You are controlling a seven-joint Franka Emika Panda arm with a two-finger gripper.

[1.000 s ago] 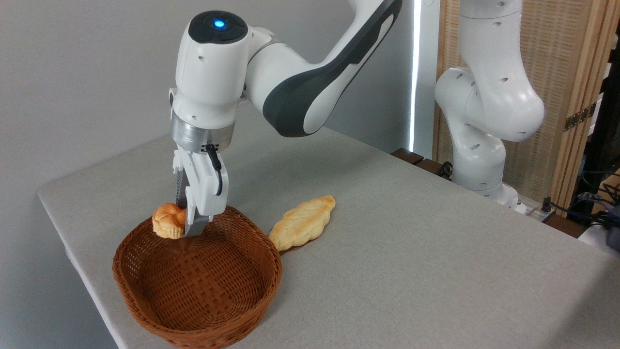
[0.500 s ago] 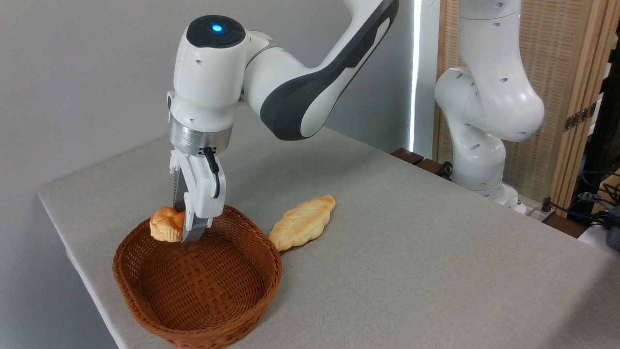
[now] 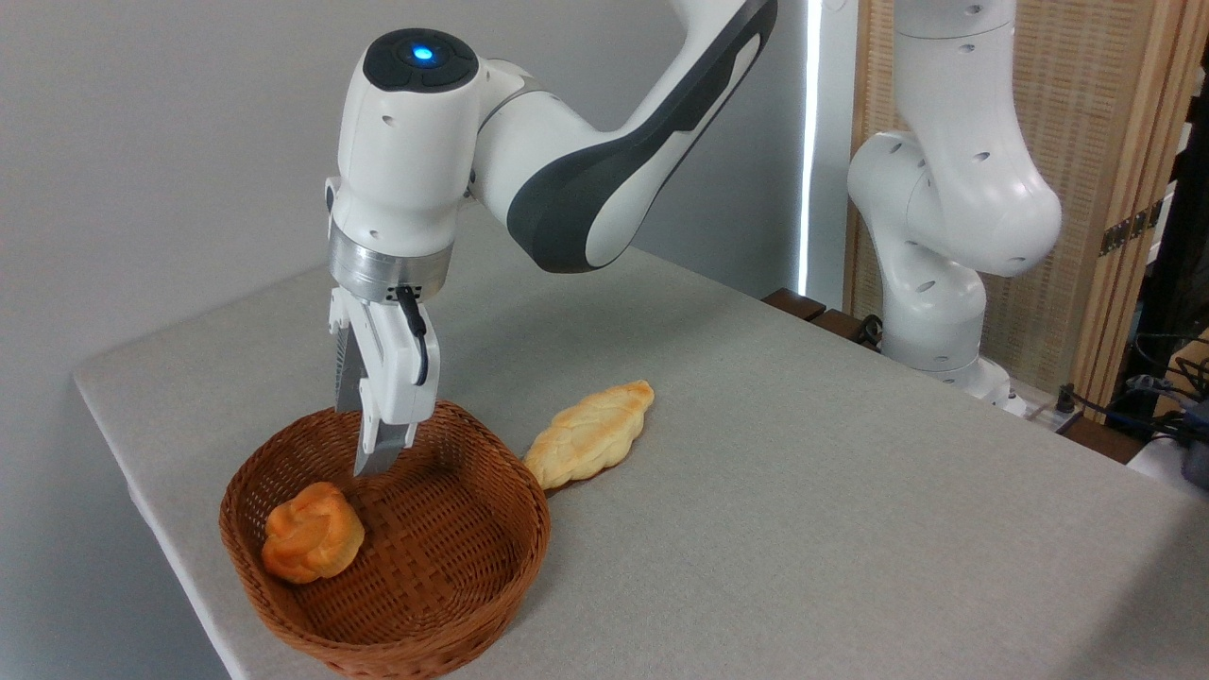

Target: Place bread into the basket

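The small round deep-orange knotted bun [image 3: 313, 545] lay inside the oval reddish-brown woven wicker basket [image 3: 491, 576], on its floor toward the left wall. The arm's two-finger gripper [image 3: 371, 460] hung above the basket's rear part, up and to the right of the bun and clear of it, holding nothing; its jaws stood well apart. A pale-yellow braided loaf [image 3: 590, 433] lay on the grey worktop [image 3: 803, 491] just beside the basket.

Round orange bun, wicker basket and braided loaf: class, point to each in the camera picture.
Round orange bun [image 3: 312, 545]: camera view, on its knotted top.
Wicker basket [image 3: 491, 576]: camera view, on its right outer wall.
Braided loaf [image 3: 590, 433]: camera view, on the middle of its crust.
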